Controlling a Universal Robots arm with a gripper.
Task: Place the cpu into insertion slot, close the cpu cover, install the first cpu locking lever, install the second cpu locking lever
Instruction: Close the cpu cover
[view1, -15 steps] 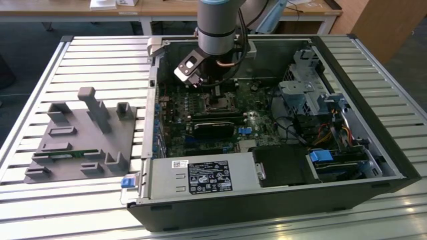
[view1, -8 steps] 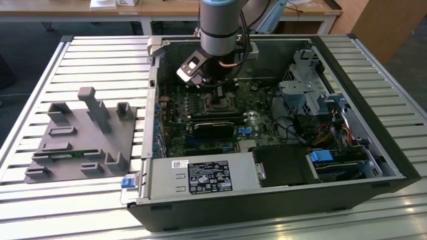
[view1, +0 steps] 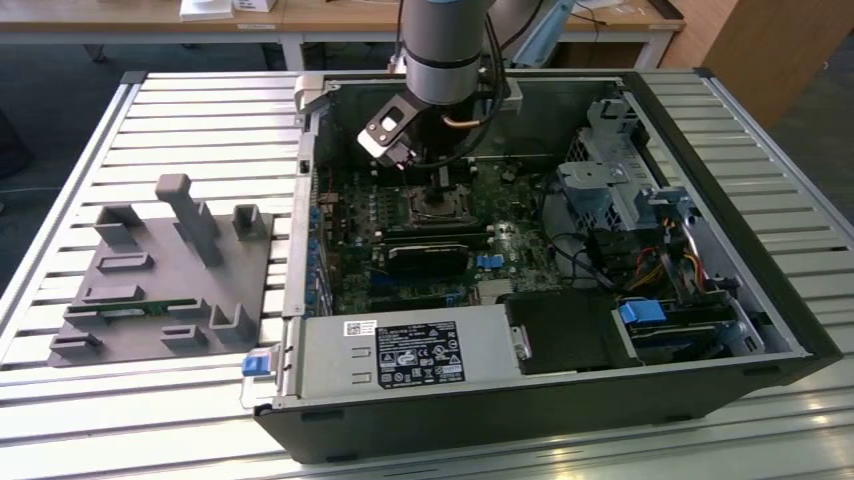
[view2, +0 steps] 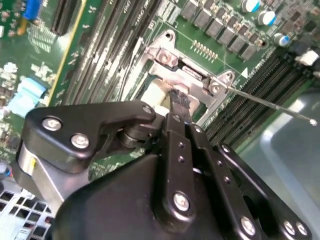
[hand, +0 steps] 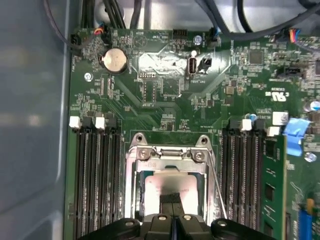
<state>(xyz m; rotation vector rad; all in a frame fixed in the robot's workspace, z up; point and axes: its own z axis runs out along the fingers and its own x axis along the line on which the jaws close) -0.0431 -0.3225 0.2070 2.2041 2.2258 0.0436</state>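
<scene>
Gripper (hand: 172, 200) fingers pressed together, tip down on the cpu (hand: 150, 189) inside the cover (hand: 167, 156). Cover-closing step, I'd say. A lever (view2: 270, 104) stands loose, so latching wants a clean hook.

The gripper (hand: 172, 199) hides (partly) the cpu (hand: 152, 190).

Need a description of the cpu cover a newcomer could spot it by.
In the open computer case, look at the green motherboard, between the two banks of black memory slots, right where the gripper points. The cpu cover is the silver metal frame there, with the pale cpu showing through its open middle. Its neighbours are black slots; it is a shiny square frame.
</scene>
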